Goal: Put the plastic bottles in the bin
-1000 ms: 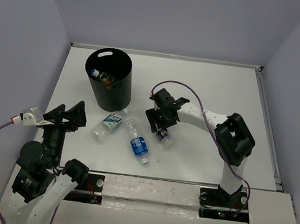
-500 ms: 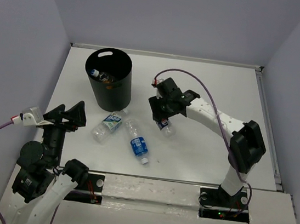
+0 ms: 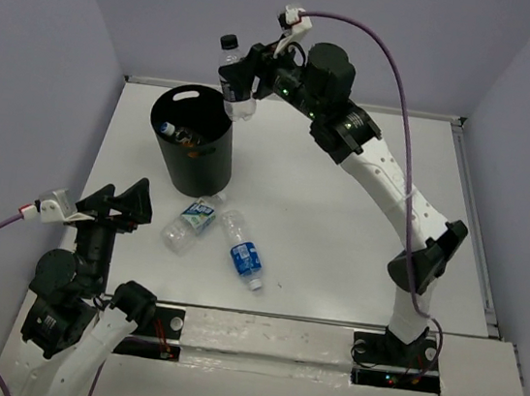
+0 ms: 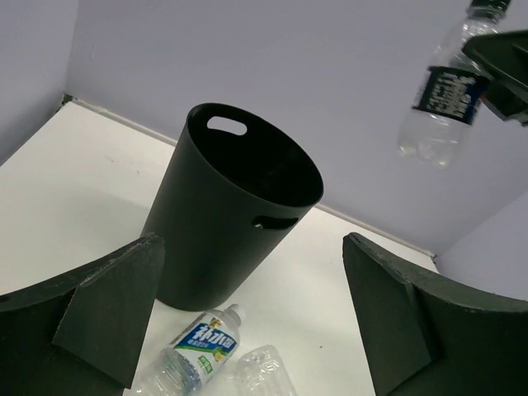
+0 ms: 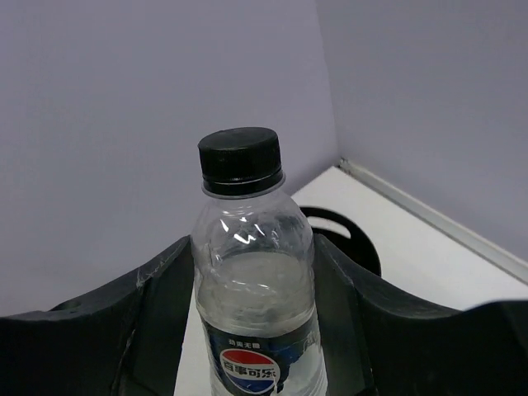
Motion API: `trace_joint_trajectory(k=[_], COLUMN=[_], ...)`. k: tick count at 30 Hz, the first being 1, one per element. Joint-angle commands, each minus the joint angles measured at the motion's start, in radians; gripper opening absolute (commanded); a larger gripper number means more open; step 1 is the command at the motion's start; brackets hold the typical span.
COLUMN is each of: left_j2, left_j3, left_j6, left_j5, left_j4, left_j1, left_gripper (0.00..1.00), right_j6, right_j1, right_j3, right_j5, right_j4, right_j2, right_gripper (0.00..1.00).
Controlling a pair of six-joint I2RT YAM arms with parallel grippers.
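Black bin, top view: the bin (image 3: 195, 169) stands upright at the far left of the table (image 3: 357, 239), and some bottles (image 3: 174, 131) already lie inside it.
Right pincer, top view: the right pincer (image 3: 244, 86) is raised high by the bin's far right rim, clamped on a clear black-capped bottle (image 3: 233, 72) that is held roughly upright.
Left pincer, top view: the left pincer (image 3: 120, 200) is held high near its base with its jaws wide apart, holding nothing.
Waiting on the table: a green-labelled bottle (image 3: 194, 218) lies just in front of the bin, with a blue-labelled bottle (image 3: 244, 252) beside it.
Left wrist view: the held bottle hangs high and to the right of the bin's mouth, seemingly not yet over it.
Right wrist view: dark fingers press both sides of the bottle's body below the cap. One handle cut-out shows behind it.
Step in hand: judged to be the carry to the bin, with the release not yet made.
Next move: probably centre the bottle over the mouth, then part the jaws.
In the way: only the rim, which the bottle could strike if dropped short.
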Motion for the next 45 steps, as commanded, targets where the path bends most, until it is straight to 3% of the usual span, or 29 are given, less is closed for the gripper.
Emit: trace_joint_trajectory(k=[1, 4, 7, 11, 12, 17, 24, 30, 38, 45], left_j2=[0.005, 0.004, 0.008, 0.005, 0.006, 0.006, 0.011, 0.015, 0.020, 0.018], left_j3=[0.005, 0.007, 0.007, 0.007, 0.007, 0.004, 0.004, 0.004, 0.004, 0.004], left_j6=[0.013, 0.011, 0.010, 0.010, 0.010, 0.010, 0.011, 0.013, 0.010, 0.005], left_j5=[-0.016, -0.023, -0.020, -0.020, -0.020, -0.017, -0.014, -0.005, 0.000, 0.004], left_j4=[0.037, 0.036, 0.036, 0.037, 0.036, 0.039, 0.041, 0.050, 0.048, 0.042], left_j1=[0.004, 0.004, 0.003, 0.001, 0.001, 0.001, 0.000, 0.000, 0.001, 0.004], left_gripper=[0.99, 0.99, 0.99, 0.99, 0.99, 0.99, 0.99, 0.99, 0.99, 0.99], right_j6=[0.070, 0.146, 0.174, 0.109, 0.095, 0.061, 0.044, 0.024, 0.130, 0.151], right_j1=[-0.004, -0.004, -0.004, 0.030, 0.030, 0.030, 0.030, 0.103, 0.209, 0.251], right_j3=[0.183, 0.271, 0.333, 0.370, 0.367, 0.203, -0.171, -0.545, -0.700, -0.684], right_j5=[-0.067, -0.090, -0.064, -0.063, -0.055, -0.002, 0.040, 0.208, 0.344, 0.350], right_j4=[0.134, 0.269, 0.291, 0.266, 0.254, 0.191, 0.033, -0.120, -0.209, -0.166], right_j2=[0.202, 0.331, 0.402, 0.431, 0.424, 0.273, 0.045, -0.090, -0.072, 0.047], right_gripper=[0.36, 0.37, 0.38, 0.81, 0.84, 0.86, 0.80, 0.93, 0.96, 0.96])
